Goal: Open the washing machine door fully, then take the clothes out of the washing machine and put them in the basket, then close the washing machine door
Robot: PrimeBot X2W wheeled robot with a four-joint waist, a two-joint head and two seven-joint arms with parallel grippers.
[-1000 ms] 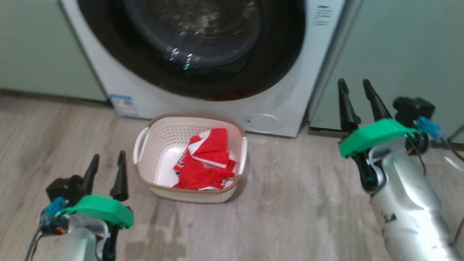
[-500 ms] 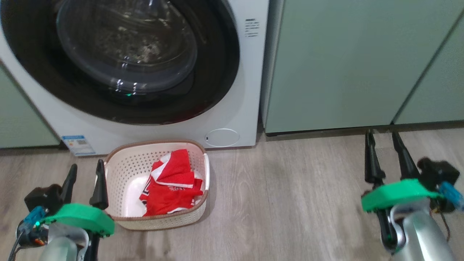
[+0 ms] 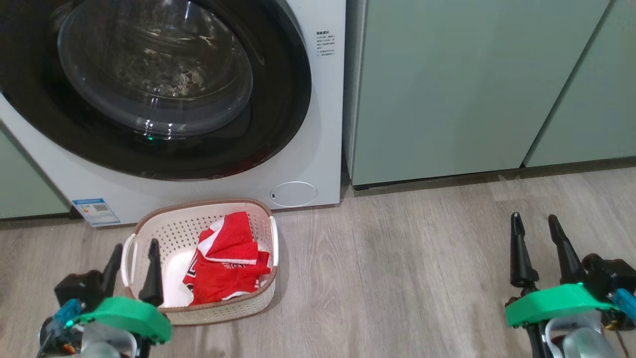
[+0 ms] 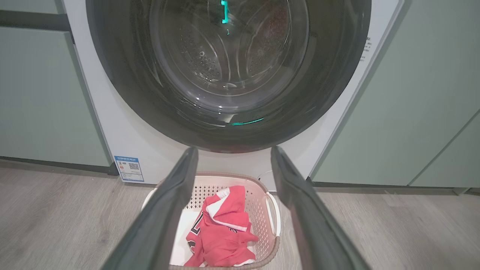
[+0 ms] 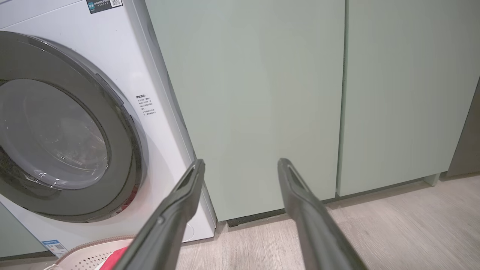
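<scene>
We hold our left tool (image 3: pixel 135 244) low at the lower left of the head view. Its two dark fingers (image 3: pixel 151 273) point up that view and are spread wide. Our right tool (image 3: pixel 533 217) sits at the lower right, well apart from the left, with its fingers likewise upright and parted. A green collar (image 3: pixel 556 302) rings each wrist. Both wrist views show the fingers splayed apart.

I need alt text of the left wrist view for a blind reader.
A cream perforated plastic basket holding bright red clothes stands before a white washing machine whose round black-rimmed glass door is shut; the open left gripper frames the basket.
</scene>
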